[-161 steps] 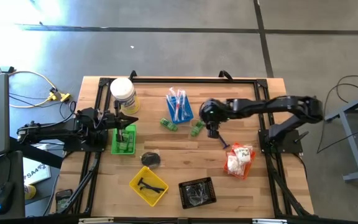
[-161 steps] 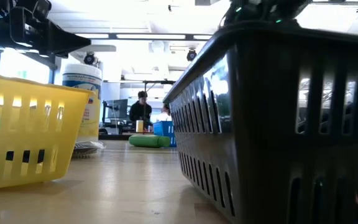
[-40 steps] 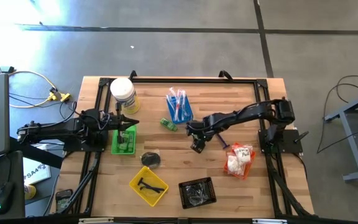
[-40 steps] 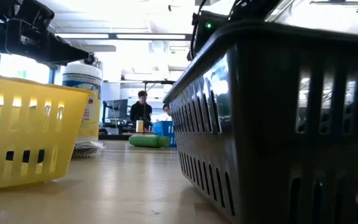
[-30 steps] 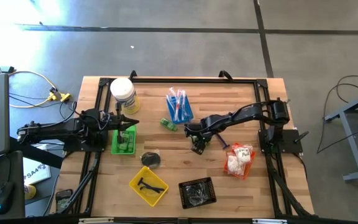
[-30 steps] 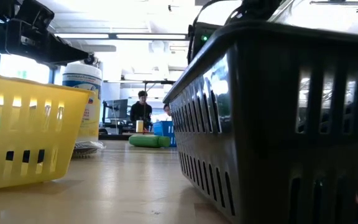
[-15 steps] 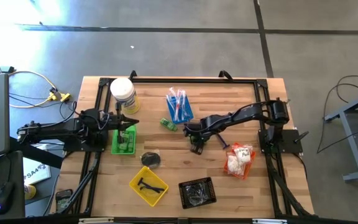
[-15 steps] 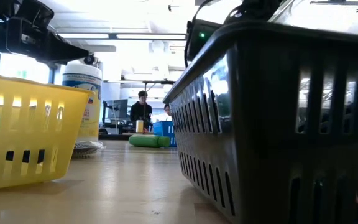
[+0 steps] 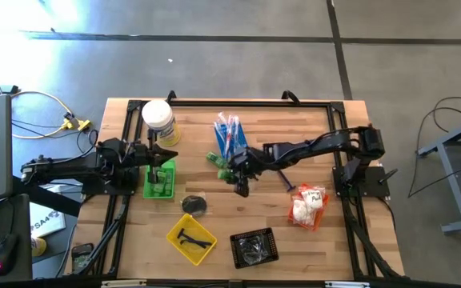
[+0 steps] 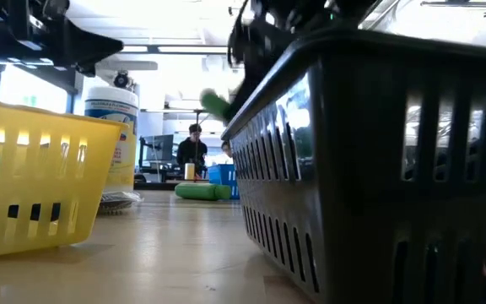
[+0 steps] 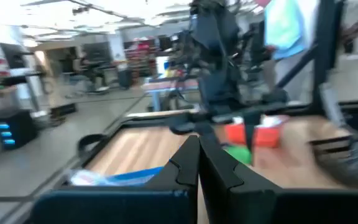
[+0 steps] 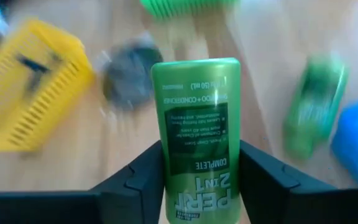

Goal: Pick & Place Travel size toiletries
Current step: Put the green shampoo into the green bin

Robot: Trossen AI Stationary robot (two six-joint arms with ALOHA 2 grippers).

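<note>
My right gripper (image 9: 241,187) is over the middle of the table, shut on a small green bottle (image 12: 196,134), which also shows in the low view (image 10: 217,105) up in the air. A second green bottle (image 9: 218,159) lies on its side on the table beside the blue tray (image 9: 230,137) of toothbrushes. My left gripper (image 9: 170,155) is shut and empty, above the far end of the green tray (image 9: 159,181). The yellow tray (image 9: 190,238) holds black T-shaped pieces, and the orange tray (image 9: 306,206) holds white sachets. My right gripper pinches the green bottle between its two fingers (image 12: 149,177), on the bottle's two narrow sides (image 12: 164,163) at the end with the brand name. The fingers come from above, slanting down. The bottle points out beyond the fingertips, clear of the table.
A white tub (image 9: 158,120) stands at the far left by the green tray. A dark round bit (image 9: 194,205) lies near the yellow tray. A black tray (image 9: 254,246) sits at the near edge and fills the right of the low view (image 10: 378,160).
My right gripper has gone toward the table's left edge with the green bottle. The bottle now shows in the air in the low view, where it did not show before.
</note>
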